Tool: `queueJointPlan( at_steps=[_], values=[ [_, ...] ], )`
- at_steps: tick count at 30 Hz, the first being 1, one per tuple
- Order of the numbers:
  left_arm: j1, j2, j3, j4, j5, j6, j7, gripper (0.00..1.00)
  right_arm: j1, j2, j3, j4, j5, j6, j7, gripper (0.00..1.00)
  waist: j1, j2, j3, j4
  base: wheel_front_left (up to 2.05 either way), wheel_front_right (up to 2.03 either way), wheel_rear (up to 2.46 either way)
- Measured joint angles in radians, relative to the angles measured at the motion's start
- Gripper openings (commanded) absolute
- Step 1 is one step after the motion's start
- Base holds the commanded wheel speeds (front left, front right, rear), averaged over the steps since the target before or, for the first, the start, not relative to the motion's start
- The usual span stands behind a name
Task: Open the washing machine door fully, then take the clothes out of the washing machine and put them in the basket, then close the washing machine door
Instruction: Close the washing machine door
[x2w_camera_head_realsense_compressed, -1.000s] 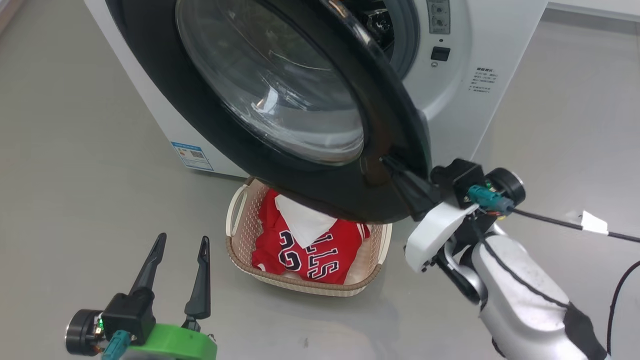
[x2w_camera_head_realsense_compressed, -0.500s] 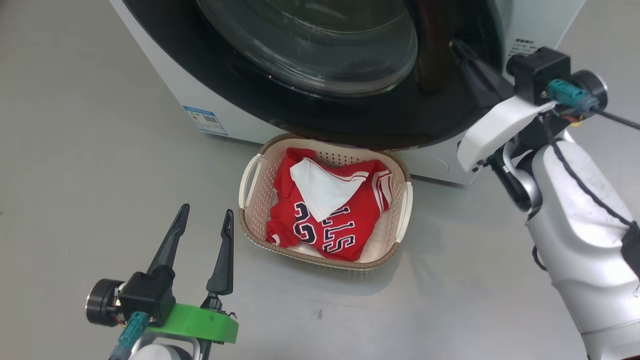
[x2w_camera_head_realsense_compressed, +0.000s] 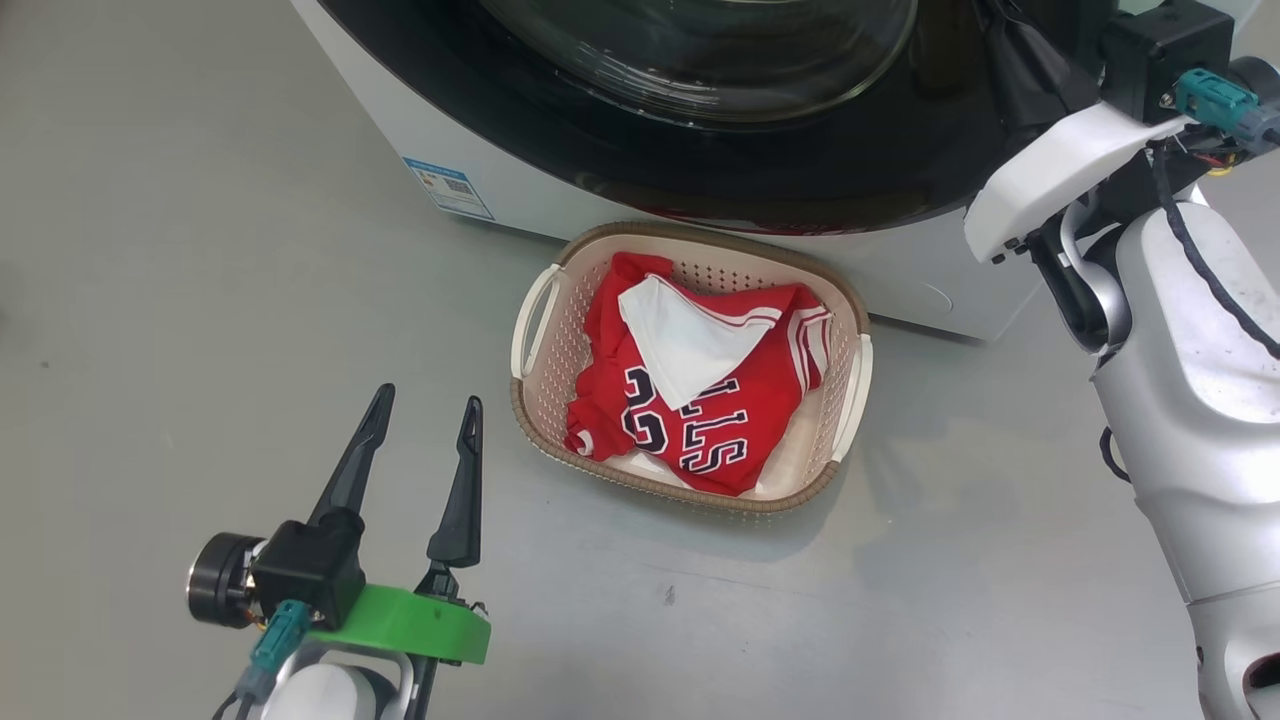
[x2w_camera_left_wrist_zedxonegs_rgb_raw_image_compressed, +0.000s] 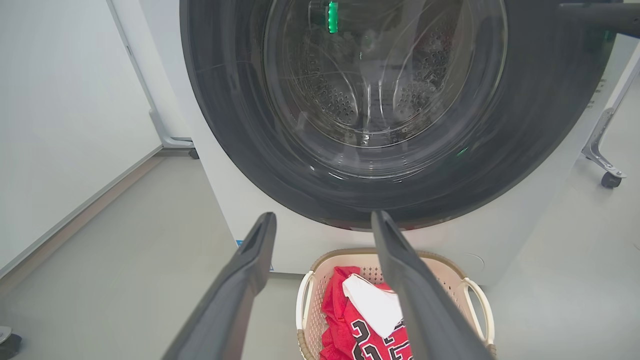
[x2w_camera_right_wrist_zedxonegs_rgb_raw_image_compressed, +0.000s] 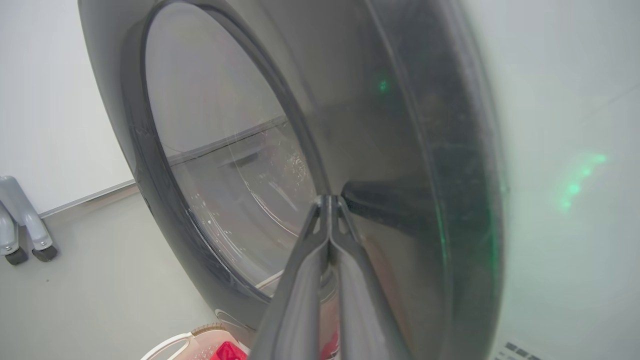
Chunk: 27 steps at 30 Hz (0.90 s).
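Note:
The glossy black washing machine door (x2w_camera_head_realsense_compressed: 800, 170) lies flat or nearly flat against the white washing machine (x2w_camera_head_realsense_compressed: 480, 140); whether it is latched cannot be told. My right gripper (x2w_camera_right_wrist_zedxonegs_rgb_raw_image_compressed: 329, 200) is shut, empty, with its tips pressed on the door's black ring beside the glass window (x2w_camera_right_wrist_zedxonegs_rgb_raw_image_compressed: 225, 165). On the floor just in front of the machine stands the cream basket (x2w_camera_head_realsense_compressed: 700, 235) with the red jersey, the clothes (x2w_camera_head_realsense_compressed: 720, 410), lying in it. My left gripper (x2w_camera_head_realsense_compressed: 428, 398) hovers open and empty to the basket's left, pointing at the door (x2w_camera_left_wrist_zedxonegs_rgb_raw_image_compressed: 540, 125) above the basket (x2w_camera_left_wrist_zedxonegs_rgb_raw_image_compressed: 470, 280).
A blue label (x2w_camera_head_realsense_compressed: 449, 188) sits low on the washer front. Wheeled stand legs stand beside the machine (x2w_camera_left_wrist_zedxonegs_rgb_raw_image_compressed: 602, 165) and another pair by the wall (x2w_camera_right_wrist_zedxonegs_rgb_raw_image_compressed: 20, 230). A white wall panel (x2w_camera_left_wrist_zedxonegs_rgb_raw_image_compressed: 60, 125) runs along the left. Grey floor (x2w_camera_head_realsense_compressed: 200, 300) surrounds the basket.
The door has swung from half open to almost flat against the washer, with my shut right gripper on it. The head view has shifted. The left gripper stays open.

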Motion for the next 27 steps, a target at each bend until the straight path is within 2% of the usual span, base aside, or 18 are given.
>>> queueJointPlan(
  at_steps=[12, 22, 23, 24, 25, 26, 27],
  values=[
    [-0.003, -0.003, 0.018, 0.039, 0.000, 0.002, -0.008, 1.00, 0.059, 0.016, 0.063, 0.030, 0.003, 0.026, -0.099, 0.00, 0.0000, 0.0000, -0.045, -0.025, 0.00, 0.00, 0.00],
    [-0.002, 0.017, 0.024, 0.068, 0.018, 0.002, -0.009, 1.00, 0.181, 0.018, 0.035, 0.010, 0.031, 0.026, -0.176, 0.00, 0.0000, 0.0000, -0.097, -0.079, 0.00, 0.00, 0.00],
    [-0.002, 0.021, 0.025, 0.072, 0.019, 0.002, -0.008, 1.00, 0.196, 0.018, 0.031, 0.010, 0.033, 0.026, -0.180, 0.25, 0.0000, 0.0000, -0.104, -0.086, 0.00, 0.00, 0.00],
    [-0.002, 0.025, 0.025, 0.076, 0.020, 0.002, -0.009, 1.00, 0.212, 0.018, 0.027, 0.010, 0.038, 0.026, -0.184, 0.65, 0.0000, 0.0000, -0.112, -0.093, 0.00, 0.00, 0.00],
    [-0.001, 0.027, 0.025, 0.080, 0.021, 0.001, -0.009, 1.00, 0.228, 0.018, 0.023, 0.010, 0.040, 0.025, -0.184, 0.94, 0.0000, 0.0000, -0.120, -0.099, 0.00, 0.00, 0.00],
    [-0.001, 0.030, 0.025, 0.084, 0.021, 0.001, -0.009, 1.00, 0.244, 0.019, 0.018, 0.010, 0.045, 0.024, -0.186, 1.00, 0.0000, 0.0000, -0.129, -0.106, 0.00, 0.00, 0.00],
    [0.000, 0.032, 0.025, 0.088, 0.021, -0.001, -0.009, 1.00, 0.261, 0.021, 0.013, 0.010, 0.052, 0.018, -0.189, 1.00, 0.0000, 0.0000, -0.137, -0.113, 0.00, 0.00, 0.00]
  ],
)
